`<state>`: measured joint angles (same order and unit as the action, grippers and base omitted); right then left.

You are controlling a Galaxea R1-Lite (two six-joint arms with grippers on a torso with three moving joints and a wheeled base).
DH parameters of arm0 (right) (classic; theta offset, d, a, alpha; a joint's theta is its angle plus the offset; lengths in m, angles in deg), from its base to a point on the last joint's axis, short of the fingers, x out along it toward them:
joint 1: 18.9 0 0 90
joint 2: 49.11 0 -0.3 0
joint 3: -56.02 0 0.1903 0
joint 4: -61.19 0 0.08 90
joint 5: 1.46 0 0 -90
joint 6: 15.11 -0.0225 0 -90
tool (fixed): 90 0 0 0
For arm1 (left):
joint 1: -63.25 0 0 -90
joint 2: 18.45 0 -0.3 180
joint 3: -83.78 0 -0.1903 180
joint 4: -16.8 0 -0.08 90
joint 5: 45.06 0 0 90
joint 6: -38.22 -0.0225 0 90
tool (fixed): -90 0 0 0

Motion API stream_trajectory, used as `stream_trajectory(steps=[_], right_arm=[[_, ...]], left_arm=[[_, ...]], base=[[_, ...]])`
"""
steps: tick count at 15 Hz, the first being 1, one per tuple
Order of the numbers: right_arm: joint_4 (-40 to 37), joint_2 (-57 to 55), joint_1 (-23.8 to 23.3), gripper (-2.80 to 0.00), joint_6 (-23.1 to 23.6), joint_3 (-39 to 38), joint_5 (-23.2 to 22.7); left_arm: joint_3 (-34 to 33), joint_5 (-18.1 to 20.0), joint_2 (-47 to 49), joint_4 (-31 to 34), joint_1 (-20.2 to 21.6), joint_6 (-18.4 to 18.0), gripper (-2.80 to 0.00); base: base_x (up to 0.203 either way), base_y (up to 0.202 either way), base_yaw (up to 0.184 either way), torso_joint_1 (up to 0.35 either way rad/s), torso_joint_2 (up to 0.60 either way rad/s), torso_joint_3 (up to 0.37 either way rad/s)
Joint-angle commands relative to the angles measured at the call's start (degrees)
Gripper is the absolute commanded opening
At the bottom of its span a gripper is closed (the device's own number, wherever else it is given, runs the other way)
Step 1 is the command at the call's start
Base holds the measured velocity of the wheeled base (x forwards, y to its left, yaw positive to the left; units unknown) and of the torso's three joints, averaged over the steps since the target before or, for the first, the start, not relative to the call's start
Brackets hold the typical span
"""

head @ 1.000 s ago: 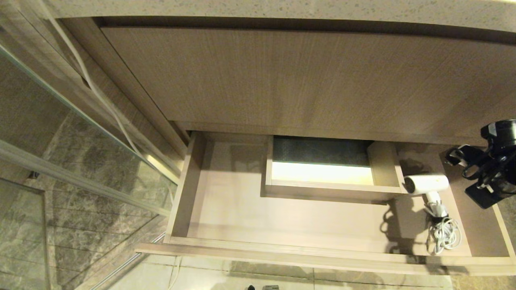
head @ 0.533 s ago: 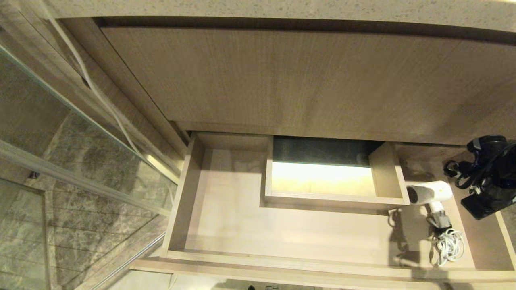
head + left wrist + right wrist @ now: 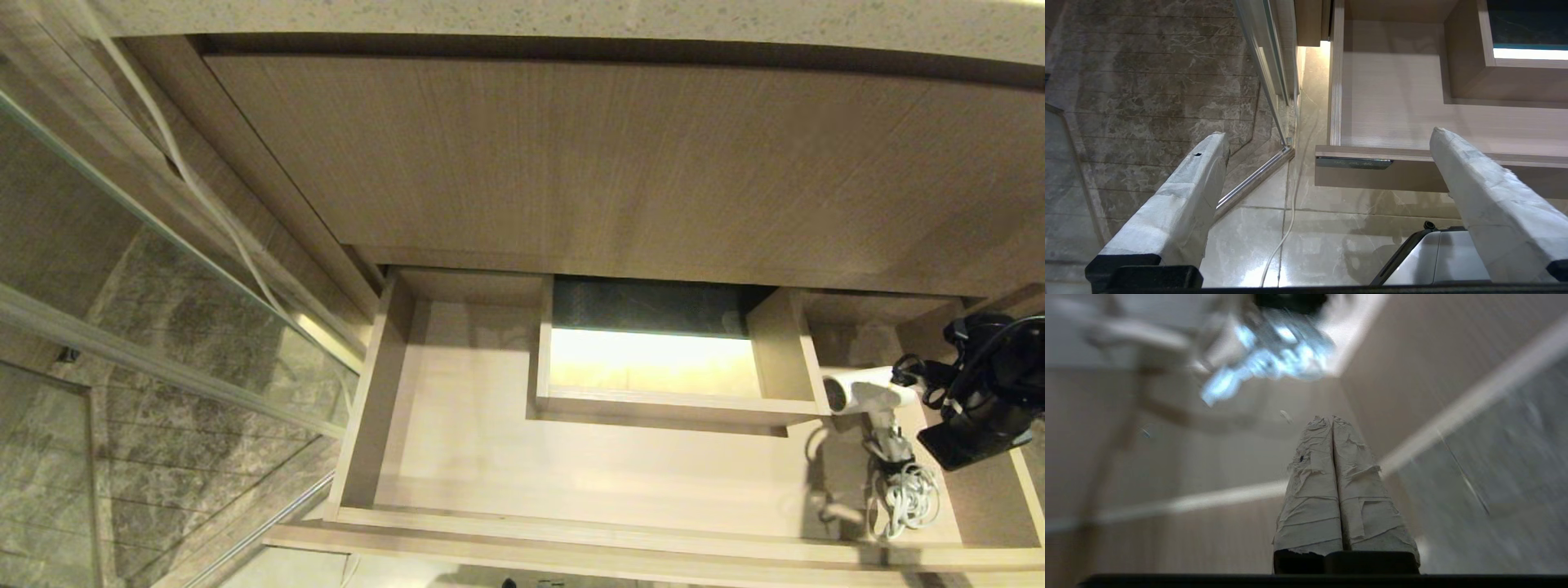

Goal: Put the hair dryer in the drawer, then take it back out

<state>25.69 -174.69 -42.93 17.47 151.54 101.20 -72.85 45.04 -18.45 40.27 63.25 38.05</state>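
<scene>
Your right gripper (image 3: 1332, 418) is pinched tight, empty, beside the hair dryer (image 3: 865, 390) in the drawer (image 3: 457, 457): spread it or you'll shove the dryer.

Count of things in view
One hair dryer (image 3: 867, 389), one drawer (image 3: 457, 457), two grippers: left gripper (image 3: 1327, 136), right gripper (image 3: 1332, 419).

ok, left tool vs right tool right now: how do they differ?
The left tool is open, its wrapped fingers spread wide; the right tool is shut, fingers pressed together and holding nothing. The left tool hangs over the floor outside the front corner of the drawer, while the right tool is inside the drawer's right end, beside the hair dryer. Both have fingers wrapped in pale tape.
</scene>
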Motion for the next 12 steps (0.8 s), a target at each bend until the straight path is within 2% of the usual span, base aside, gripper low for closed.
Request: stream_trajectory(steps=[1,5,10,12], right_arm=[[0.0,-3.6,-0.2,0.00,0.7,2.2,-1.2],[8.1,-6.8,-0.1,0.00,3.7,3.7,-2.0],[10.0,-9.2,-1.2,0.00,3.3,5.0,-11.9],[10.1,-9.9,-1.4,0.00,3.0,5.9,-12.9]], left_arm=[[0.0,0.0,0.0,0.0,0.0,0.0,0.00],[0.0,0.0,0.0,0.0,0.0,0.0,0.00],[0.0,0.0,0.0,0.0,0.0,0.0,0.00],[0.0,0.0,0.0,0.0,0.0,0.0,0.00]], base=[[0.000,0.000,0.000,0.000,0.00,0.000],[0.000,0.000,0.000,0.000,0.00,0.000],[0.000,0.000,0.000,0.000,0.00,0.000],[0.000,0.000,0.000,0.000,0.00,0.000]])
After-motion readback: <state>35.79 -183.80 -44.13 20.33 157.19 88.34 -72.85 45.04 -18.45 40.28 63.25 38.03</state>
